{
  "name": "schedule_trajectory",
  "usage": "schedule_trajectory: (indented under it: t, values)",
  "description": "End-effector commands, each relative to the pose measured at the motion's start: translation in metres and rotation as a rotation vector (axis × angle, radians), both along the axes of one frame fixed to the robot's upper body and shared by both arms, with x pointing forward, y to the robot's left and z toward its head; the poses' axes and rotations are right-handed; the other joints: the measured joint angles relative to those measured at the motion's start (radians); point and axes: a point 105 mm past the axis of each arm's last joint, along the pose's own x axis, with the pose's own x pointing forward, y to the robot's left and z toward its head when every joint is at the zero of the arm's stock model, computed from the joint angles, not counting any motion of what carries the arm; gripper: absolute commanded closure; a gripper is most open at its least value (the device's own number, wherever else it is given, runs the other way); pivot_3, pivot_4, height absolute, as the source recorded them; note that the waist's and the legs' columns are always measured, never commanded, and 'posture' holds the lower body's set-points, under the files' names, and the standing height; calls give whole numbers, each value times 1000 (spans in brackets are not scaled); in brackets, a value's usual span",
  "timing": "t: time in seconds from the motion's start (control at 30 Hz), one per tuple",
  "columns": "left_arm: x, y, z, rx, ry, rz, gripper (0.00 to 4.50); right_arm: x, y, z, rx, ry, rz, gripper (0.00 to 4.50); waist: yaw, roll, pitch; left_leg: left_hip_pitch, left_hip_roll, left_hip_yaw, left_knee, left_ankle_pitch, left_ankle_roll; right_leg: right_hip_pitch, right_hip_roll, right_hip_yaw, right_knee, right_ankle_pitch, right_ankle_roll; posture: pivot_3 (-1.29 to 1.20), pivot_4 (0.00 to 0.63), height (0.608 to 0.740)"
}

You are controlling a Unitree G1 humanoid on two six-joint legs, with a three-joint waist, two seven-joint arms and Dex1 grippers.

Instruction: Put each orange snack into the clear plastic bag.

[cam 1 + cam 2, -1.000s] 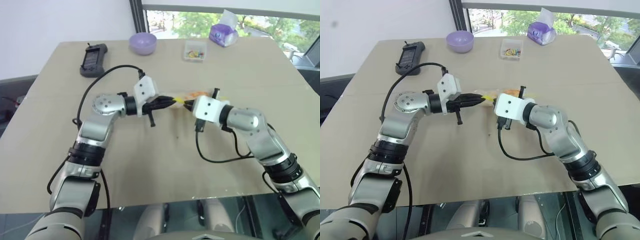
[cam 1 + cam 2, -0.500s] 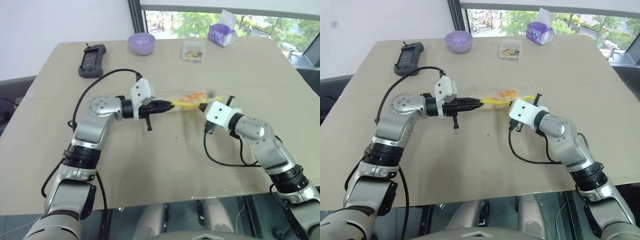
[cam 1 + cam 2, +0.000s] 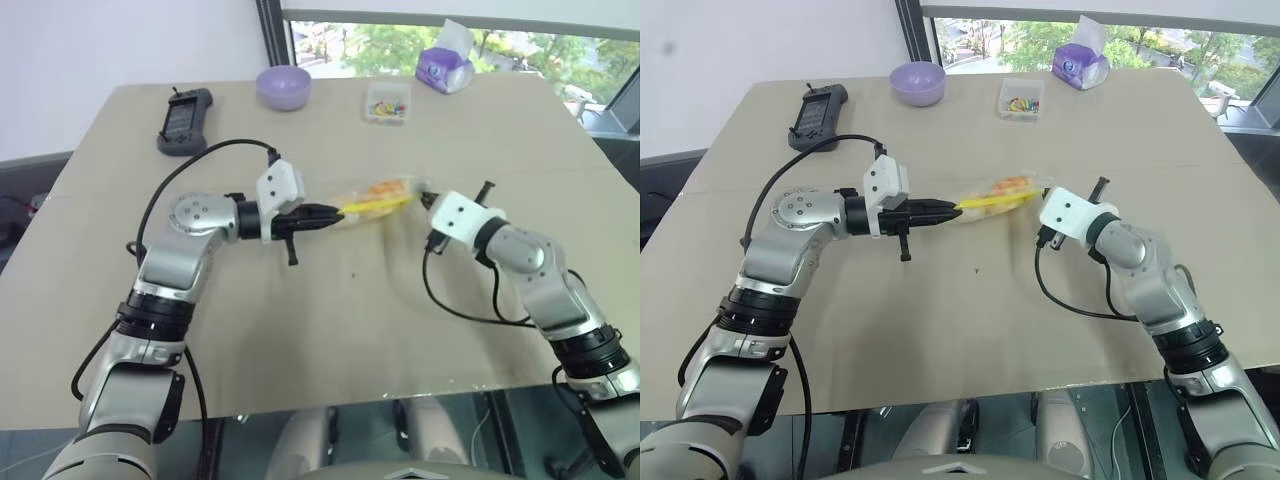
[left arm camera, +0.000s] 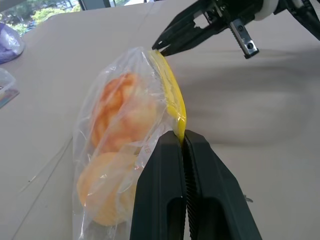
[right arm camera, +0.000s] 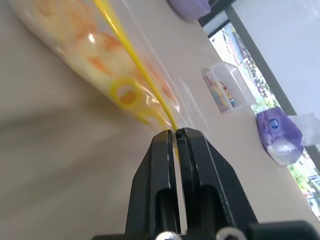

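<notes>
While both grippers reach toward each other above the middle of the tan table [image 3: 300,330], the clear plastic bag [image 3: 992,195] hangs stretched between them, lifted off the surface. The left gripper [image 4: 183,142] is clenched on one end of the bag's yellow seal strip [image 4: 171,95], and the right gripper [image 5: 175,135] is pinched tight on the opposite end of that strip, where the plastic narrows to a corner. Both orange snacks sit inside the bag: in the left wrist view the criss-cross bun [image 4: 120,107] lies farther from the left fingers and the plain yellow-orange bun [image 4: 102,187] nearer, though the crinkled plastic blurs their outlines and part of the plain one is hidden behind the left gripper's fingers [image 4: 160,200]. From the head views the two buns merge into one orange patch, so their order is hard to read there. The seal appears pressed flat along its length, but whether it is fully zipped cannot be told.

At the far edge of the table stand a purple bowl [image 3: 285,84], a small clear box of colourful bits [image 3: 388,101] and a purple tissue pack [image 3: 446,68]. A black handheld device [image 3: 184,120] lies at the far left corner.
</notes>
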Motion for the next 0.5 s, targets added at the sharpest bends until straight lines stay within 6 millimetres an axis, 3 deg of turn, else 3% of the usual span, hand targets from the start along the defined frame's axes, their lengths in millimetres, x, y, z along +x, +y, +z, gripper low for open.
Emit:
schedule_trajectory:
  t: [0.03, 0.2, 0.5]
  values:
    - [-3, 7, 18, -25, -70, 12, 4500, 5, -16, 17, 1, -66, -55, 4425, 0, 0, 0, 0, 0, 0, 0, 0, 0, 0, 0, 0, 0, 0, 0, 0, 150, 740]
    - [8, 8, 28, -73, -119, 80, 4500, 2, -18, 29, 13, -85, -39, 4425, 1, 0, 0, 0, 0, 0, 0, 0, 0, 0, 0, 0, 0, 0, 0, 0, 150, 740]
    - [35, 14, 79, -269, -150, 144, 4500, -11, -26, 110, -37, -195, 21, 4425, 5, 0, 0, 0, 0, 0, 0, 0, 0, 0, 0, 0, -1, 0, 0, 0, 150, 740]
